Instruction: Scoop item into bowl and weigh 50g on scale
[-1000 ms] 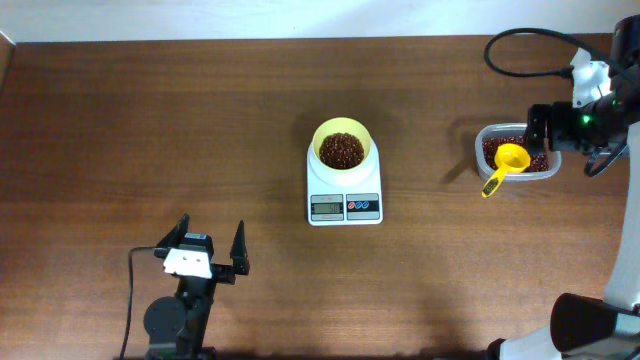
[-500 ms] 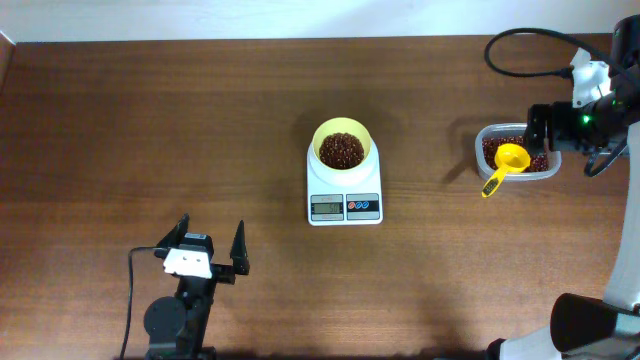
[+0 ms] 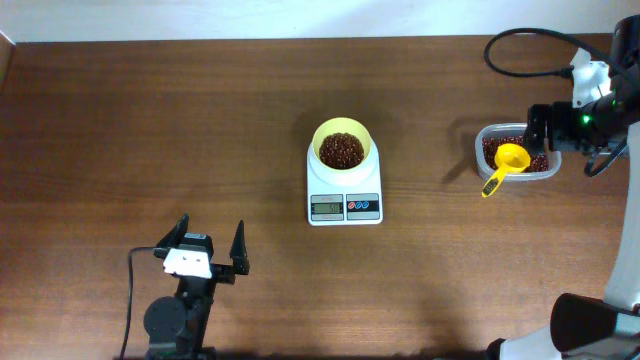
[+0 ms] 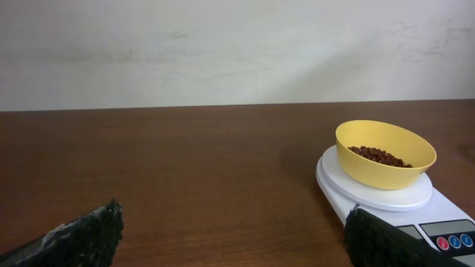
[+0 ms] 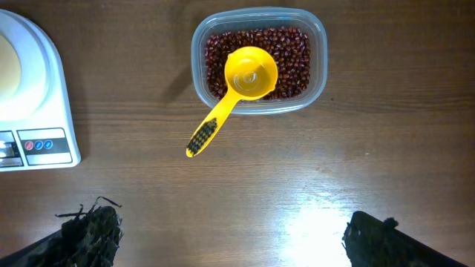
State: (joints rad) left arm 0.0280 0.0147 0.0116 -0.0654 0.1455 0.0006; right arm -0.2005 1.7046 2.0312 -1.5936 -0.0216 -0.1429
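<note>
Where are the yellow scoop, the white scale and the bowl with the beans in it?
yellow scoop (image 5: 251,73), right wrist view, on its round cup.
scale (image 3: 345,207), overhead view, on its front panel.
bowl (image 4: 380,172), left wrist view, on its outer wall.

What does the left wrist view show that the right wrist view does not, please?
Only the left wrist view shows the bowl from the side, sitting on the scale with beans inside, and the wall behind. Only the right wrist view shows the container of beans with the scoop resting in it, its handle out over the rim. Both show the scale's red and blue buttons and the table. Each also shows its own open pincer: the left pincer in one, the right pincer in the other.
</note>
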